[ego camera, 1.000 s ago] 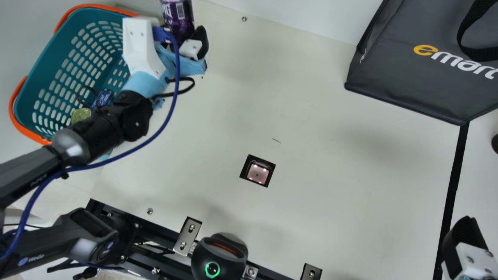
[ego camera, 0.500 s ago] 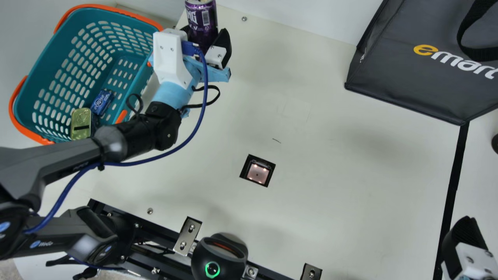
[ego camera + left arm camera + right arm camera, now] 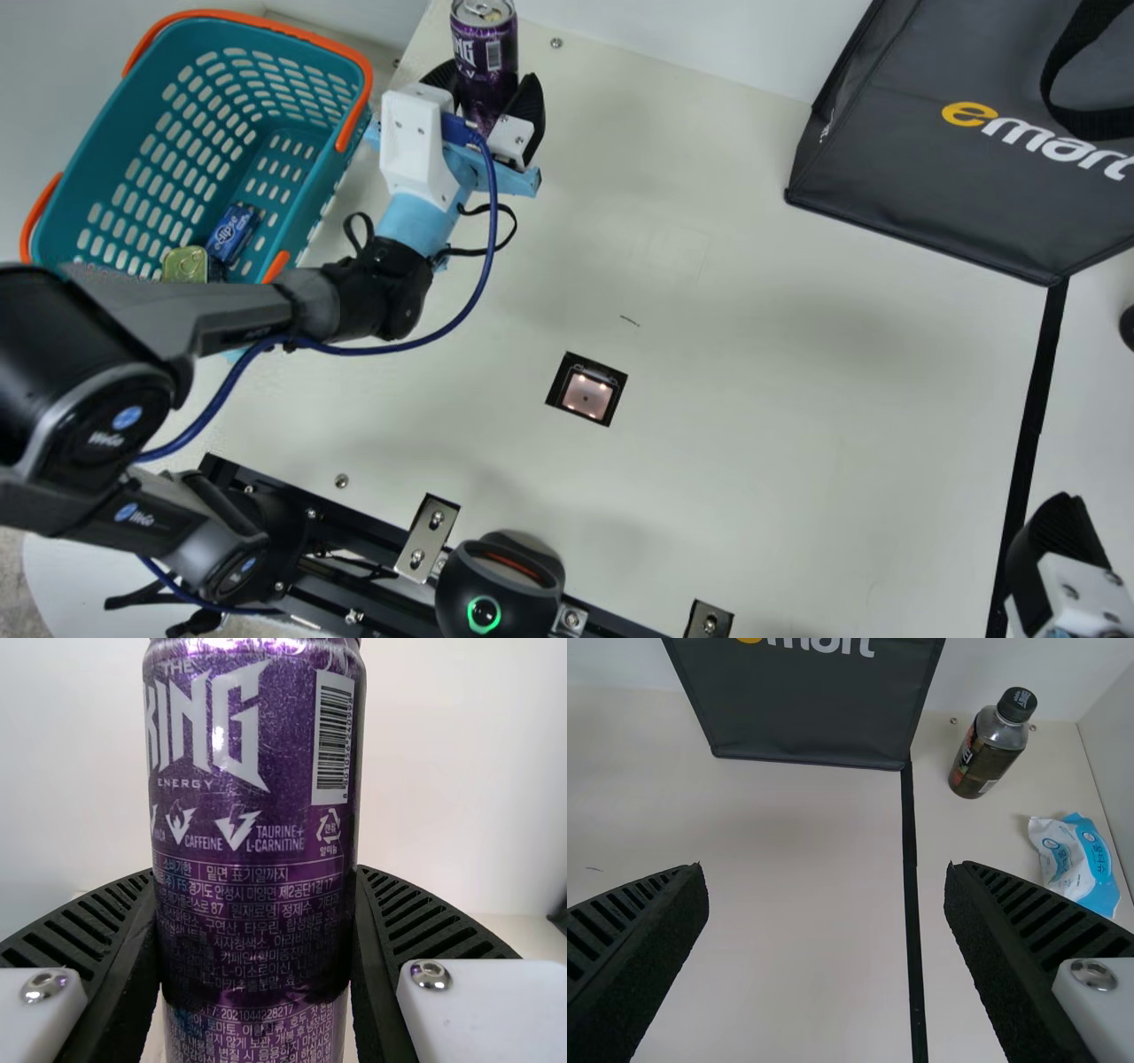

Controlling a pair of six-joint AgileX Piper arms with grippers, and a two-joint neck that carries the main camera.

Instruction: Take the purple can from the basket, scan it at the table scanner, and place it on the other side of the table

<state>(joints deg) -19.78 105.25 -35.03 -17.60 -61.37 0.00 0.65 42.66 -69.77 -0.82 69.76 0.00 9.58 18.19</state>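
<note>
Can (image 3: 485,49) out of basket (image 3: 106,133), pinched in L gripper (image 3: 487,86); scan + placement left. R gripper (image 3: 827,866) spread wide, empty.

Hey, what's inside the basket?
In the basket I can see a blue pack and, next to it, a gold item. My left arm covers the near end, so I can't tell what else lies there.

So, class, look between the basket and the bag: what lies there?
In the main view, the left gripper lies between the basket and the bag, holding the purple can, with bare table from there to the bag.
</note>
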